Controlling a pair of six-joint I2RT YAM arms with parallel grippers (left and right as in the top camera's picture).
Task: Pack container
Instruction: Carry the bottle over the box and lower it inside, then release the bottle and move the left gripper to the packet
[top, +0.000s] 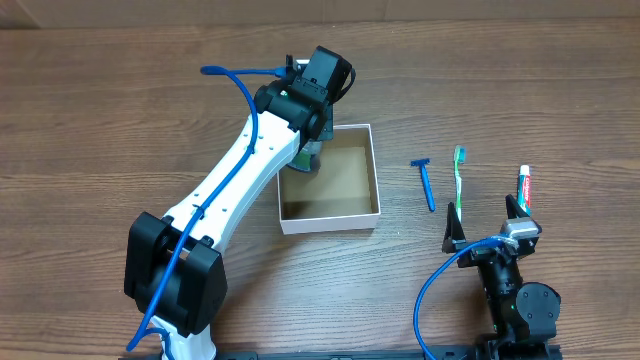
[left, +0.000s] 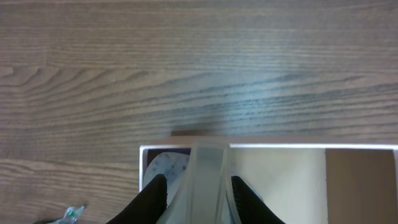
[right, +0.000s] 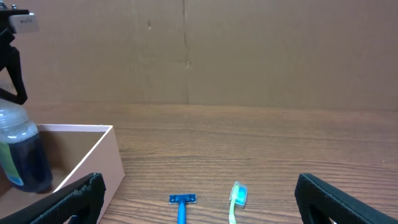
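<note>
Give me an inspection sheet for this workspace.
Surface: wooden table.
Job's things: container open; bottle upright in its corner; razor, toothbrush and toothpaste lying outside, to its right.
Clutter: nothing seen.
Pincers: left pincer shut on the bottle; right pincer open, empty.
Cables: blue left cable and right cable, one looping off each arm.
Surroundings: cardboard wall behind the table.

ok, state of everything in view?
container: open-topped, bottle inside at corner
bottle: upright, gripped
left gripper: jaws shut on bottle
right gripper: jaws open, empty
razor: lying flat, outside container
toothbrush: lying flat, outside container
toothpaste: lying flat, outside container
</note>
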